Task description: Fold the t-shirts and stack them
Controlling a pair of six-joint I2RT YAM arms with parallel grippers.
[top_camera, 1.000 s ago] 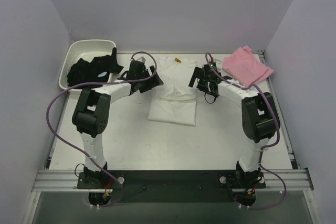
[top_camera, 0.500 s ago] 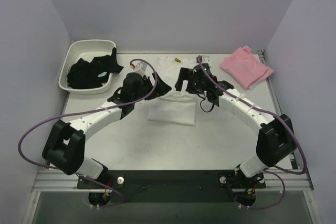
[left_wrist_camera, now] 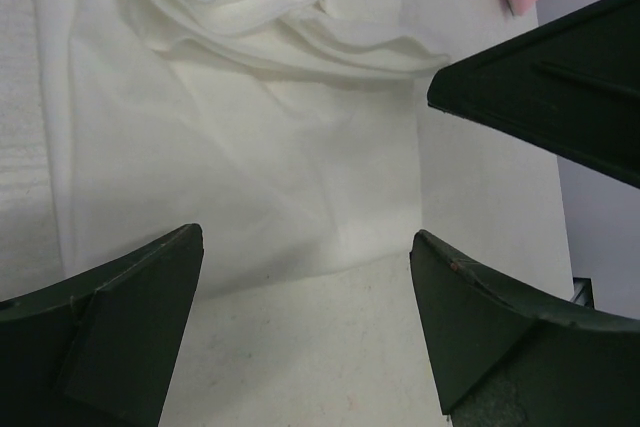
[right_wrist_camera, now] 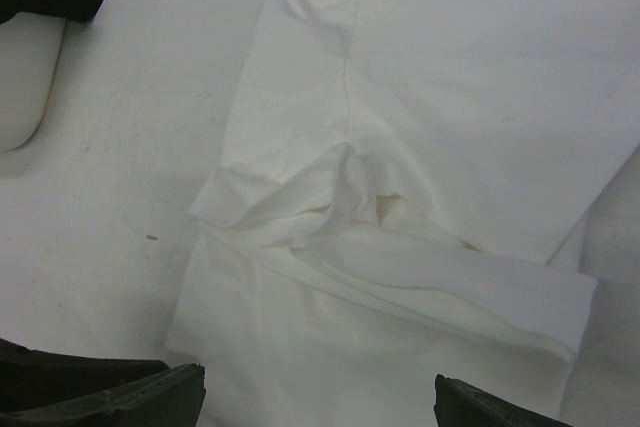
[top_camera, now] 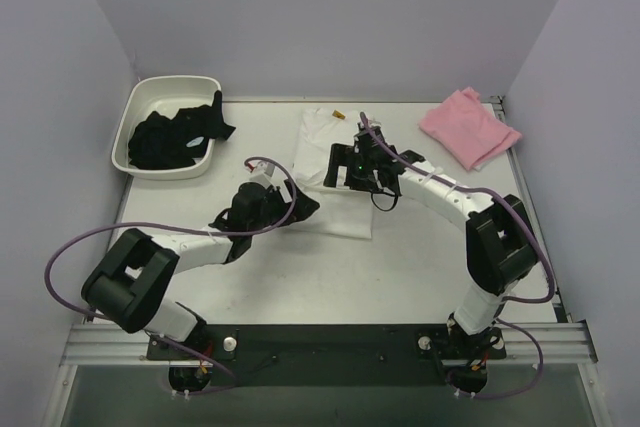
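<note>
Two finger pairs spread, empty: left fingers [left_wrist_camera: 120, 327] over white t-shirt [left_wrist_camera: 250, 167] near edge, right fingers [right_wrist_camera: 110, 399] over its rumpled middle.

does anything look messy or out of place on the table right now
The white t-shirt mid-table is not flat: a crumpled ridge of fabric bunches across its middle. The pink t-shirt lies apart at the far right corner, unstacked. Dark clothing spills over the right rim of the tub.

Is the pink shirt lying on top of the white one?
No, the pink t-shirt lies by itself at the far right, well apart from the white t-shirt in the middle.
</note>
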